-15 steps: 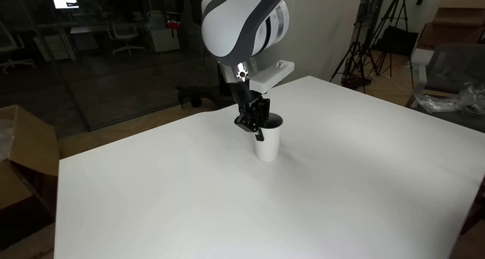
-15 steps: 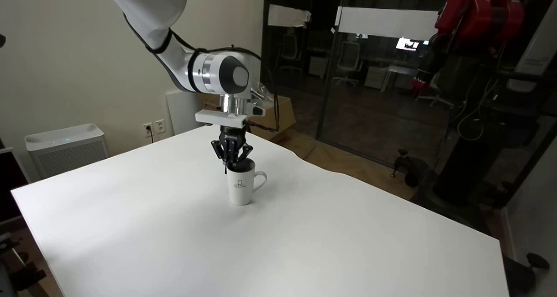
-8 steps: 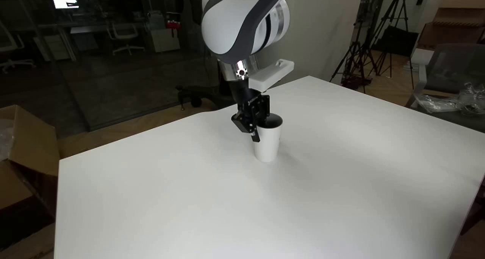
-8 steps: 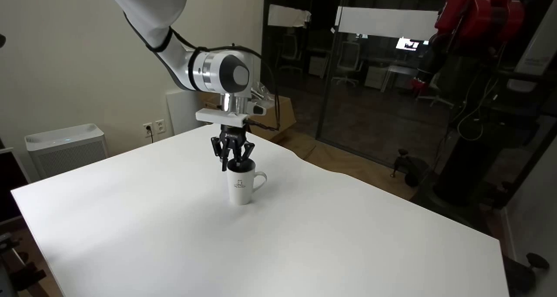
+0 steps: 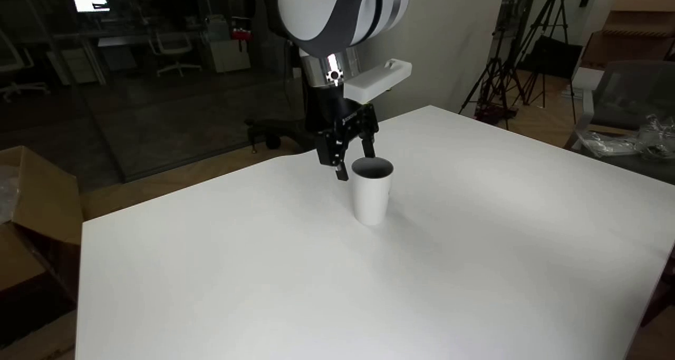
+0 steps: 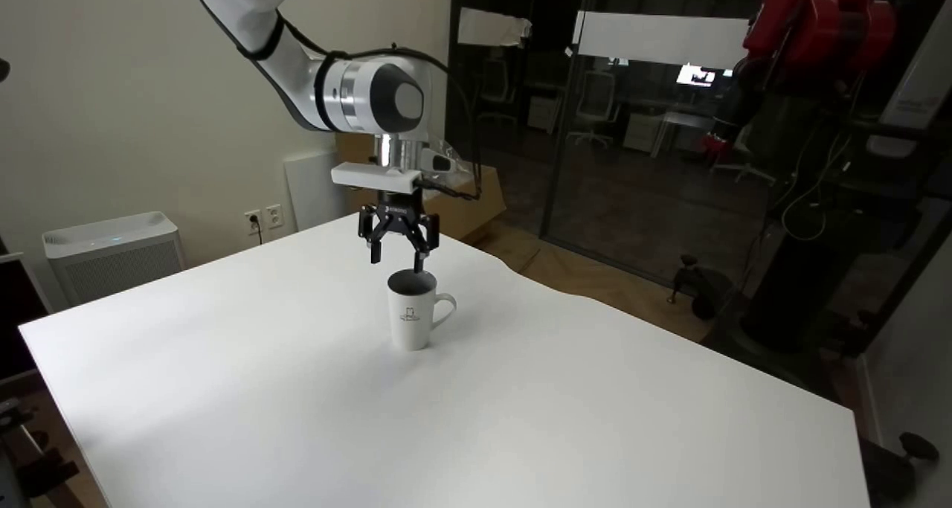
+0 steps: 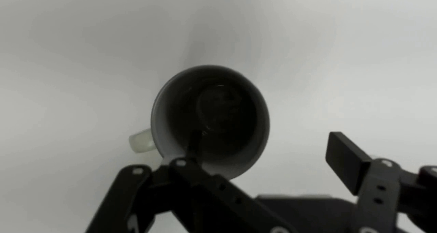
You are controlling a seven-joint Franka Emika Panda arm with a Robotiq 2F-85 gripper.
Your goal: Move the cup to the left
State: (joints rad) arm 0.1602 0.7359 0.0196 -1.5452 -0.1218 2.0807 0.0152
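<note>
The cup [image 6: 408, 322] is white with a dark interior, a handle and a small dark print, and stands upright on the white table. It also shows in an exterior view [image 5: 370, 199] with the handle hidden. My gripper [image 6: 397, 261] is open at rim height or just above, its fingers spread apart and nothing held. Seen from the wrist, one finger lies over the opening of the cup [image 7: 218, 120] and covers part of its near rim. The opposite finger pad [image 7: 346, 161] hangs off to the side, over the table. Whether the first fingertip touches the rim, I cannot tell.
The white table [image 5: 253, 275] has an irregular edge near the arm. Beyond it are an open cardboard box [image 5: 45, 196], a grey chair [image 5: 627, 96], an air purifier [image 6: 115, 255] by the wall and a red robot arm [image 6: 825, 24].
The gripper's fingers, close together a second ago at the cup's rim, have spread wide. The arm has risen, lifting the gripper from the cup, which stays in place.
</note>
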